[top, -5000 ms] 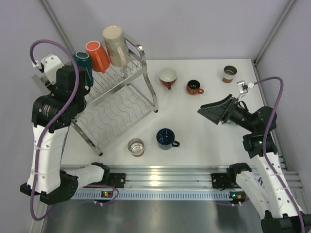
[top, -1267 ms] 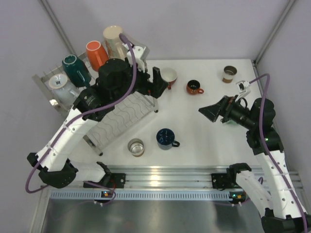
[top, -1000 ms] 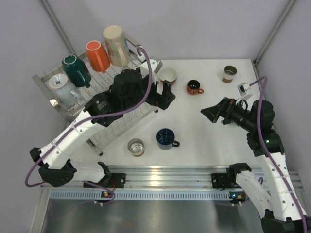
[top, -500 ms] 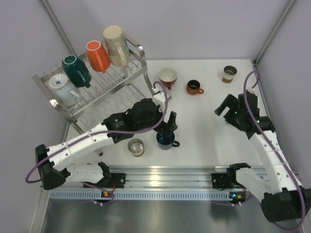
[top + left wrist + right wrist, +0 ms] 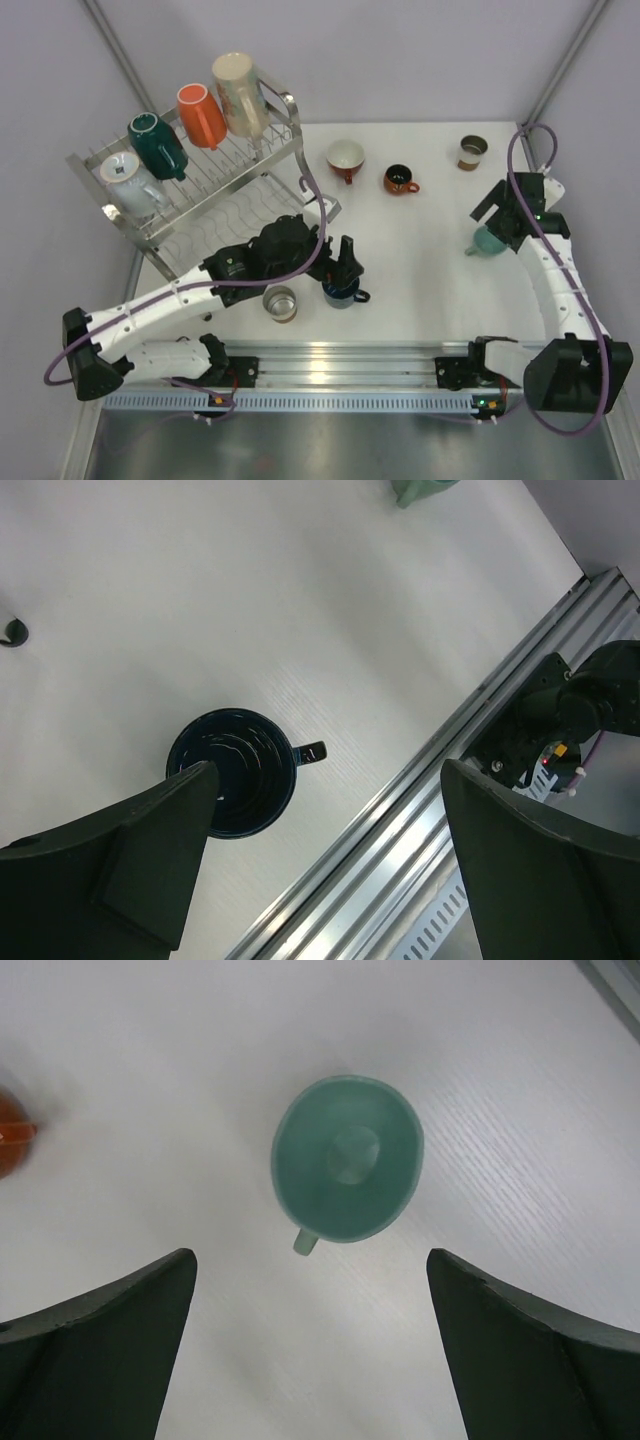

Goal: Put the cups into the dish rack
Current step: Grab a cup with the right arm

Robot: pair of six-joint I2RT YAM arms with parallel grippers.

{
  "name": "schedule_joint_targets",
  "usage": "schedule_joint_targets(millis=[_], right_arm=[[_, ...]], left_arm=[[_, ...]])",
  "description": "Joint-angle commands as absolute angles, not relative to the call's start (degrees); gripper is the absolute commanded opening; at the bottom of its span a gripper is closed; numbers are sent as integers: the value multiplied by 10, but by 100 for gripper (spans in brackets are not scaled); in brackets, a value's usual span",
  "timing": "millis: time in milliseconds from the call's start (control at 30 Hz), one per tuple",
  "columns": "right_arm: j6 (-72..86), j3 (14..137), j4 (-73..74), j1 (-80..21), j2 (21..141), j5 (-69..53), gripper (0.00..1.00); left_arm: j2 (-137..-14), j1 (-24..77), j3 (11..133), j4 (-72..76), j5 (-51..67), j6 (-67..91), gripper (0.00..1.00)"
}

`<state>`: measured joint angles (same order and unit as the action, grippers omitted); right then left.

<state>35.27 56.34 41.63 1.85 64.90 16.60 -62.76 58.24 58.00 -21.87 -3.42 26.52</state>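
Dish rack back left; glass cup before it.

Upright mint cup on white table, tool wide apart.

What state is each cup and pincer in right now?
Navy ceramic mug: upright on table, ungrasped.
Mint green cup: upright on table, ungrasped.
Clear glass tumbler: upright on table.
Left pincer: open over navy mug.
Right pincer: open over mint cup.
Steel wire dish rack: top tier partly loaded.

Bright, even overhead light — soft faint shadows, glare on the metal rail, wrist views slightly soft.
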Motion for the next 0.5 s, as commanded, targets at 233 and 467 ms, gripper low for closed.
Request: schedule_joint_targets(millis=[233,467], right_arm=[[304,462,310,143,610,120,88],[315,432,255,156,634,95,69]], left_arm=[[-590,586,562,-157,22,285,98],[-579,587,557,-143,40,256,98]])
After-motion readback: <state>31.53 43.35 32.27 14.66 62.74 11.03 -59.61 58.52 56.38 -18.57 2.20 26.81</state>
